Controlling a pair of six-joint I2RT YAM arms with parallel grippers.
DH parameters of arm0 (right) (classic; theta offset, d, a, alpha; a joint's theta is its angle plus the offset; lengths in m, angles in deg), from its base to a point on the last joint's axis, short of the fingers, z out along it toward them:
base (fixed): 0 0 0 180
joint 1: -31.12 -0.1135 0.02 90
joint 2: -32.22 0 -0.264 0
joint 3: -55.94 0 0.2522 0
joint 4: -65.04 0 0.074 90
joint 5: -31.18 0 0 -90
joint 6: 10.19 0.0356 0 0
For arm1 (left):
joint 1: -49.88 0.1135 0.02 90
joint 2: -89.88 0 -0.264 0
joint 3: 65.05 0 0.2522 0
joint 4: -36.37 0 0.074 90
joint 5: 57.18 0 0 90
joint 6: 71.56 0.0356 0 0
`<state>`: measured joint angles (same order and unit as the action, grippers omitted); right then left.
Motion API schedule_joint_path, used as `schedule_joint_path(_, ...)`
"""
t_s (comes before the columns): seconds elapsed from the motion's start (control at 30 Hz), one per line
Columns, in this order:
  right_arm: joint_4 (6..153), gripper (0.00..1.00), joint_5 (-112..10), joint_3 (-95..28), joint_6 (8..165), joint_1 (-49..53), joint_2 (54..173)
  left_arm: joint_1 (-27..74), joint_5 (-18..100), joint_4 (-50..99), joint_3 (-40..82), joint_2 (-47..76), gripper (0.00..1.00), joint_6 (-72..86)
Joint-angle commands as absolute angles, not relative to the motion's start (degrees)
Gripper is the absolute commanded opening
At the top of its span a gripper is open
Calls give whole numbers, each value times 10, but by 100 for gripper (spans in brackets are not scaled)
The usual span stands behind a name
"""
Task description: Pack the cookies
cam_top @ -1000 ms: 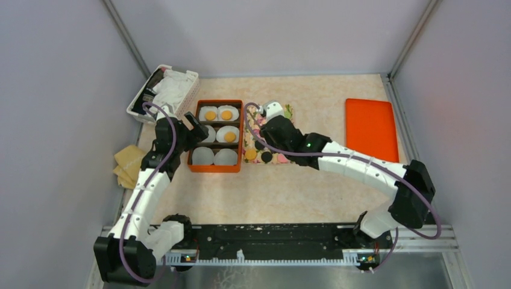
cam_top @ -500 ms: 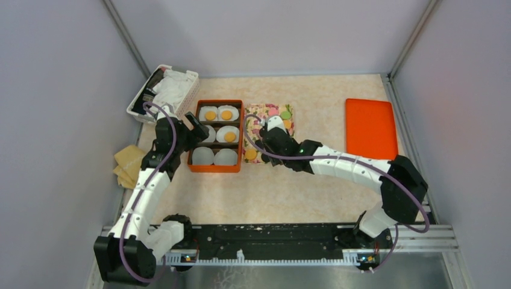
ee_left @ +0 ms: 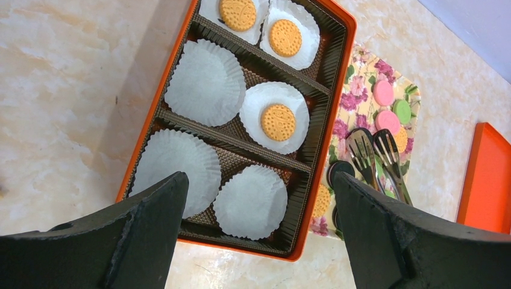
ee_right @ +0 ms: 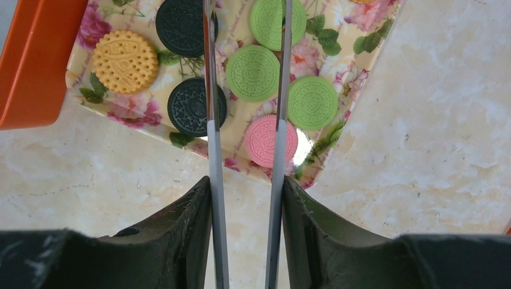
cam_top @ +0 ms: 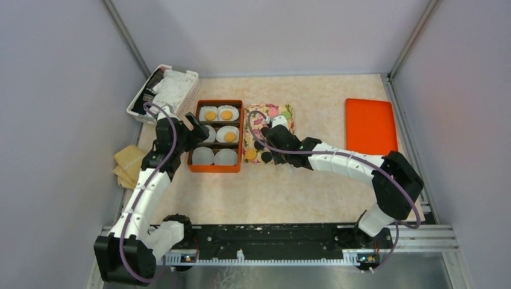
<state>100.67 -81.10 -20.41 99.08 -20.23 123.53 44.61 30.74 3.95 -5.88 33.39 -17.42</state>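
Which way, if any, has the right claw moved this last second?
Yes: the right claw moved down, mostly straight, over the floral rectangular tray.

Bare surface (cam_top: 265, 192) lies open near, between the arms. The right tool (ee_left: 378, 158) hangs over the floral tray (cam_top: 284, 123), blocking access from above; the orange box (cam_top: 240, 139) stands just left of it, the left tool (cam_top: 194, 125) at its left wall.
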Motion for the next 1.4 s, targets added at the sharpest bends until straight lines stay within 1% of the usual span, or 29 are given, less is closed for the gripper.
schedule_joint_path(0.0,990,21,-792,-215,998,-203,1239,449,318,67,-63,335,96,-174)
schedule_joint_path(0.07,991,5,-789,-226,994,-203,1239,449,316,66,-60,336,97,-172)
schedule_joint_path(0.1,993,0,-788,-234,990,-203,1240,449,316,64,-59,337,97,-171)
schedule_joint_path(0.43,1006,0,-784,-307,954,-208,1201,450,306,63,-49,329,96,-185)
schedule_joint_path(0.6,1003,0,-751,-334,942,-226,1194,452,287,54,-29,314,97,-196)
schedule_joint_path(0.77,992,0,-709,-374,932,-262,1224,480,274,31,14,297,97,-207)
schedule_joint_path(0.93,986,0,-677,-421,924,-309,1274,543,302,20,42,276,97,-213)
schedule_joint_path(1.1,988,0,-662,-466,911,-351,1327,575,325,22,28,278,97,-211)
schedule_joint_path(1.17,991,0,-656,-476,910,-356,1344,578,343,25,19,284,97,-207)
schedule_joint_path(1.37,995,0,-641,-471,910,-358,1366,581,343,26,7,293,97,-194)
